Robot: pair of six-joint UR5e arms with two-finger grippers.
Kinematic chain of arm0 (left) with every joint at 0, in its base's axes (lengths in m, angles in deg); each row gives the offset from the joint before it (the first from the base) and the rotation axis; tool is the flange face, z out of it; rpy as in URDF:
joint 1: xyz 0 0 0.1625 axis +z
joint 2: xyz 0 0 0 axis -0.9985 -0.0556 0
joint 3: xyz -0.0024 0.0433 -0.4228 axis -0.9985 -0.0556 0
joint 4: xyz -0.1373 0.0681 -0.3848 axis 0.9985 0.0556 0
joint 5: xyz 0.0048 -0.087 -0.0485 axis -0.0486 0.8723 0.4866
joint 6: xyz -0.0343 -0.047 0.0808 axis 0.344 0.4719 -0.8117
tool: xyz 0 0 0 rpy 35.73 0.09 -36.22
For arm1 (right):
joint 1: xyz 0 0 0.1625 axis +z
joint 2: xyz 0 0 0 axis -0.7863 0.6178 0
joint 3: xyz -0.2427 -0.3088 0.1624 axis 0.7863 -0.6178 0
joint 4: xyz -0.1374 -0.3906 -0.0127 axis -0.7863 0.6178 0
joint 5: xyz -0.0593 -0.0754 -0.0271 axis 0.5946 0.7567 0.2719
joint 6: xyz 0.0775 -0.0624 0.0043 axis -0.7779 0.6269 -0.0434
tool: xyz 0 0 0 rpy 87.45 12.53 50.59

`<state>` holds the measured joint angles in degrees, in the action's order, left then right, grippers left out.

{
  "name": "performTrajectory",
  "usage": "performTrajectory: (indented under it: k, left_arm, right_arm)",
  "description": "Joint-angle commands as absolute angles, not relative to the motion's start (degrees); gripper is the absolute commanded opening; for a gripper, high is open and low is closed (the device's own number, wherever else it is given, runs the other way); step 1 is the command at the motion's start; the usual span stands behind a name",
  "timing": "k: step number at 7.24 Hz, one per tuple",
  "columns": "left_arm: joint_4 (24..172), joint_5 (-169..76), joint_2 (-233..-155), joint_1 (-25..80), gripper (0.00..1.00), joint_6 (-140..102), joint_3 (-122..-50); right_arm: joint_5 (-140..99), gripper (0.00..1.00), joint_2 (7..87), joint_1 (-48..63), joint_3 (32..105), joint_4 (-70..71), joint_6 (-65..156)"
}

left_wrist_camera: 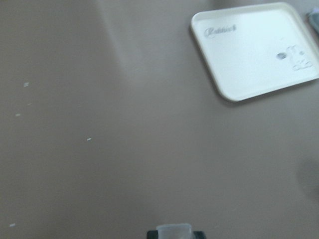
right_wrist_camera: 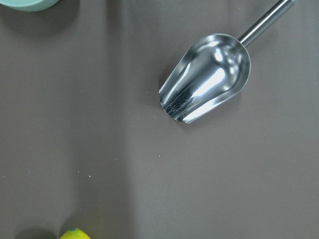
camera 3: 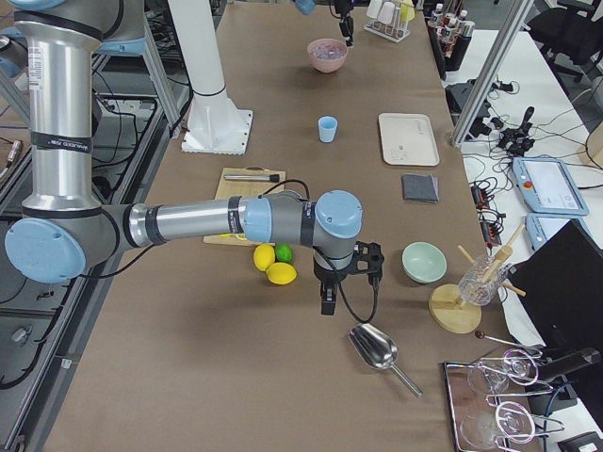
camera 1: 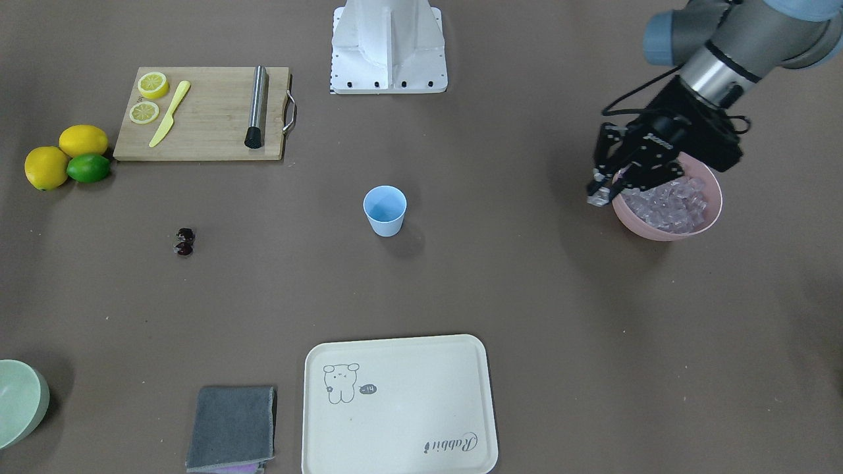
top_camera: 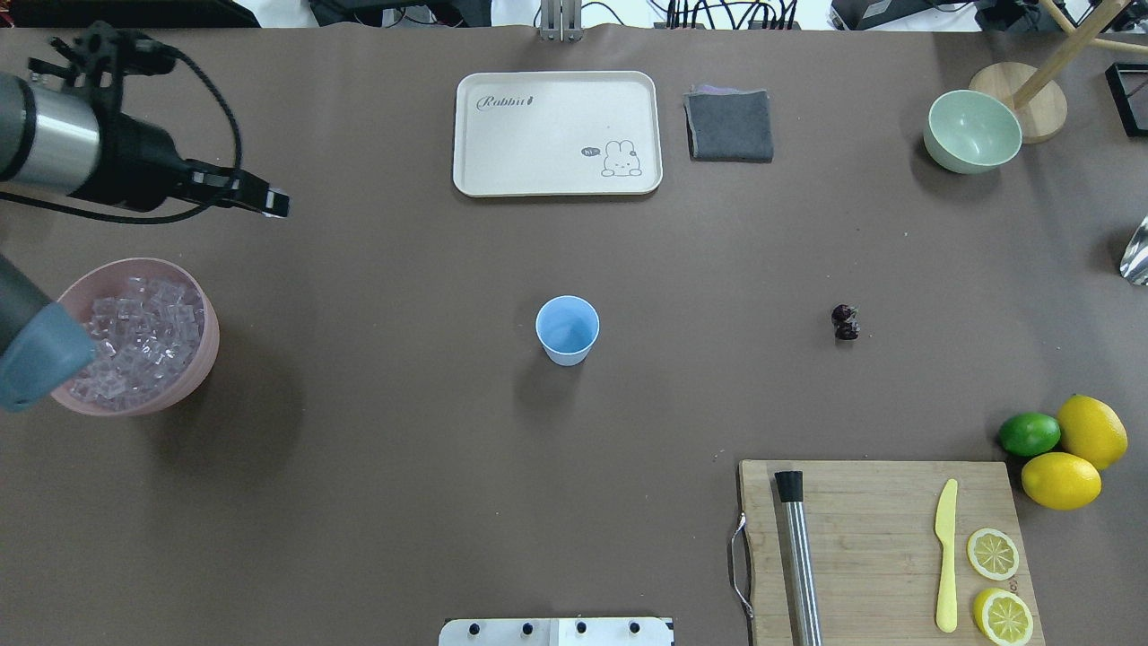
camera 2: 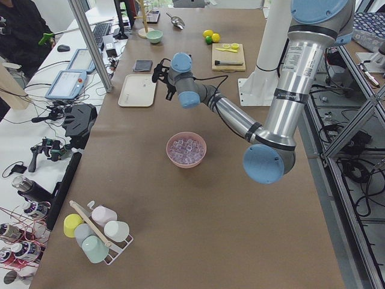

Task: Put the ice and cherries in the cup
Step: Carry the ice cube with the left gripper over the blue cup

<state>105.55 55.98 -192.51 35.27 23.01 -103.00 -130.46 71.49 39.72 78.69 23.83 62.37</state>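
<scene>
The light blue cup (camera 1: 384, 210) stands upright and empty at mid-table, and also shows from overhead (top_camera: 567, 329). The dark cherries (camera 1: 185, 241) lie as a pair on the table, well toward my right side (top_camera: 845, 322). The ice (top_camera: 143, 336) fills the pink bowl (top_camera: 204, 359) on my left. My left gripper (top_camera: 274, 203) hangs raised just beyond the bowl's rim (camera 1: 598, 195). It is shut on one clear ice cube (left_wrist_camera: 173, 230). My right gripper (camera 3: 327, 303) shows only in the exterior right view, above the table near the scoop. It is open.
A cream tray (top_camera: 556, 132), a grey cloth (top_camera: 728, 126) and a pale green bowl (top_camera: 972, 131) stand on the far side. A cutting board (top_camera: 874, 538) holds a knife, a muddler and lemon slices. Lemons and a lime (top_camera: 1030, 433) lie beside it. A metal scoop (right_wrist_camera: 207, 77) lies under the right wrist.
</scene>
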Motion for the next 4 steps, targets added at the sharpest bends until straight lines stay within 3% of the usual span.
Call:
performTrajectory:
  k: [1,4]
  left_arm:
    - [104.87,44.37,-203.98,48.41,0.00,33.19,-99.10]
    - [104.87,33.13,-210.17,56.48,0.00,34.02,-91.00]
  right_arm:
    - [-130.48,1.00,71.49,39.65,78.69,23.50,62.28]
    - [-130.57,1.00,71.58,39.65,78.51,22.36,62.28]
